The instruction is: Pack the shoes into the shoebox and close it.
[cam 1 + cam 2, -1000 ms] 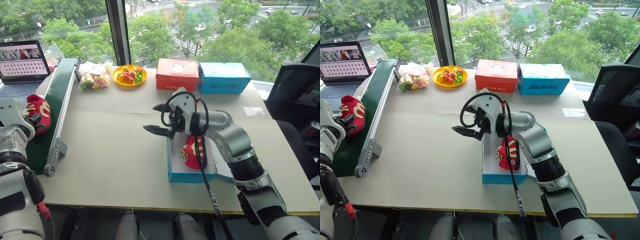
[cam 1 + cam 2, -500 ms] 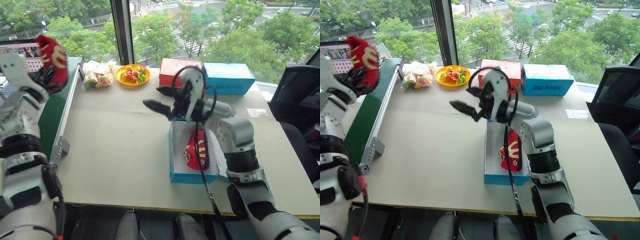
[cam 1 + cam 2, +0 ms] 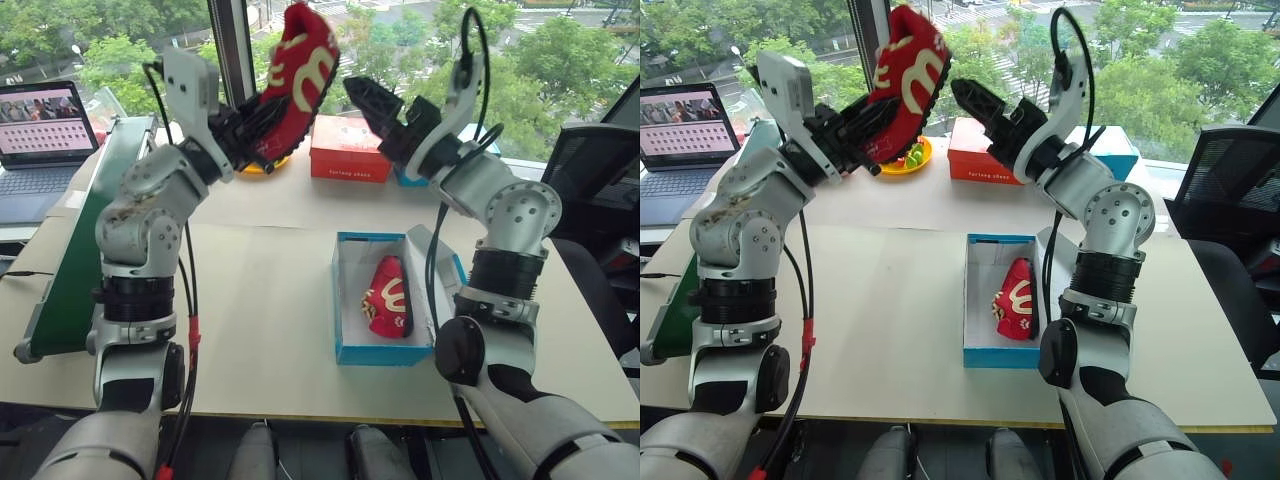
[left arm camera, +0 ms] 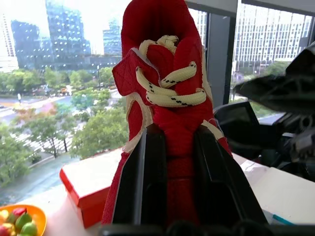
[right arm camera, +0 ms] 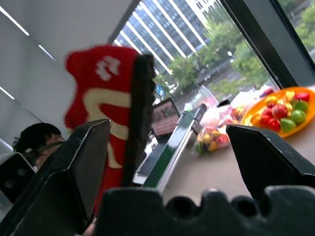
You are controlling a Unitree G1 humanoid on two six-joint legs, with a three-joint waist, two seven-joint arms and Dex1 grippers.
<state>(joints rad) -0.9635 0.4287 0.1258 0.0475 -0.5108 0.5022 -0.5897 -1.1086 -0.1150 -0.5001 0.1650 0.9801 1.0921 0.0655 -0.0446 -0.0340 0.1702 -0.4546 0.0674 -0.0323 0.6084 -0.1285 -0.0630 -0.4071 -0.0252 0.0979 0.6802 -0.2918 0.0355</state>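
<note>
Beige surface (image 3: 250,300) under both arms, broad and mostly bare toward the middle. Shoebox (image 3: 350,352) lying open near the front right of it: bright blue walls, white inside, lid folded out to the right. Thin cardboard by the look of it, so probably light and easy to shove or dent; best steadied at a wall or pressed down flat on the lid when closing, not pinched hard at a corner.

One of the red shoes (image 3: 389,298) already resting inside the shoebox, toe pointing away, leaving free room along the left wall. Second shoe (image 3: 300,60) raised high above the surface, clamped by the left gripper (image 4: 170,147) with jaws shut on the toe end, laces and heel sticking out beyond the fingers. Soft fabric, visibly squeezed between the pads: likely light, floppy, not fragile, not slippery, so a firm pinch across the middle or heel ought to hold. Heel liable to droop or swing if gripped only at one end.

Right gripper (image 3: 385,105) lifted to the same height, just beside the held shoe, jaws spread wide and holding nothing. Looks set for a handover; safest hold probably across the free heel half, clear of the loose laces.
</note>
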